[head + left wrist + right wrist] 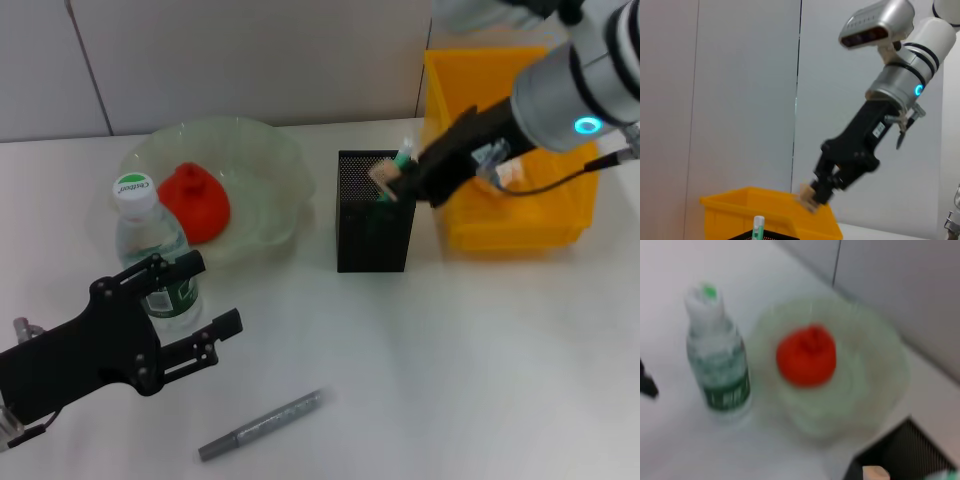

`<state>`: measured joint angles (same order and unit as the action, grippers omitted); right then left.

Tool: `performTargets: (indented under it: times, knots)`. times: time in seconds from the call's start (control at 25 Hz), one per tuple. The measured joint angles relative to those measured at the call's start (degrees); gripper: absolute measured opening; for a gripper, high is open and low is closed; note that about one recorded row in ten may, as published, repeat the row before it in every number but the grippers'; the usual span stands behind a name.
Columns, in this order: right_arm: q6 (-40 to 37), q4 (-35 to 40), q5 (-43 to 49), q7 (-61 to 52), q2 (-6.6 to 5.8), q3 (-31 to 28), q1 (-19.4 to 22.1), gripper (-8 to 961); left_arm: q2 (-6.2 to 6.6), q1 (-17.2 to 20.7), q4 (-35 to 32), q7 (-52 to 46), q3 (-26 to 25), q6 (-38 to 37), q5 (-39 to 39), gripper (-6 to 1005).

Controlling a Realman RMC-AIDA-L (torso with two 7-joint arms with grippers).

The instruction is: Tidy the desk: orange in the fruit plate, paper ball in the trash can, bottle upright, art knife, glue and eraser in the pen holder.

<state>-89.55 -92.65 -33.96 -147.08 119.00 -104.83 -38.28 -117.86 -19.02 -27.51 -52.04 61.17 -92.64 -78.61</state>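
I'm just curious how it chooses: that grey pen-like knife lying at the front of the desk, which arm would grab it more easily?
Probably the left. The left gripper hangs close to the art knife, jaws open, while the right gripper is over the pen holder, holding something small.

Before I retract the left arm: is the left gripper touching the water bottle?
No. In the head view the left gripper overlaps the upright water bottle, with its upper finger crossing the label, but the right wrist view shows a gap.
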Motion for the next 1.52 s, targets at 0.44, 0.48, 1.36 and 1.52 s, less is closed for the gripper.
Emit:
performTargets:
  times: [0.44,0.48,1.36,1.52]
  knots:
    - [6.4,3.19,-5.5,5.7,-0.21,-6.78,1.53,131,-0.14,-0.69,-0.09,-0.42,0.01,0.01,0.05,781]
    - [6.4,3.19,-5.5,5.7,-0.21,-6.78,1.53,131,-0.14,-0.69,-0.09,-0.42,0.01,0.01,0.05,781]
    - [16.82,23.77,-2.49,7.8,-1.0,-6.63,-6.25,157,-0.18,-1.37,-0.09,-0.16,0.34,0.01,0.04,781]
    - [17.2,24.92,-2.45,8.32,-1.05,-6.47,-6.57,166,-0.17,-1.37,-0.1,-0.14,0.41,0.01,0.04,781]
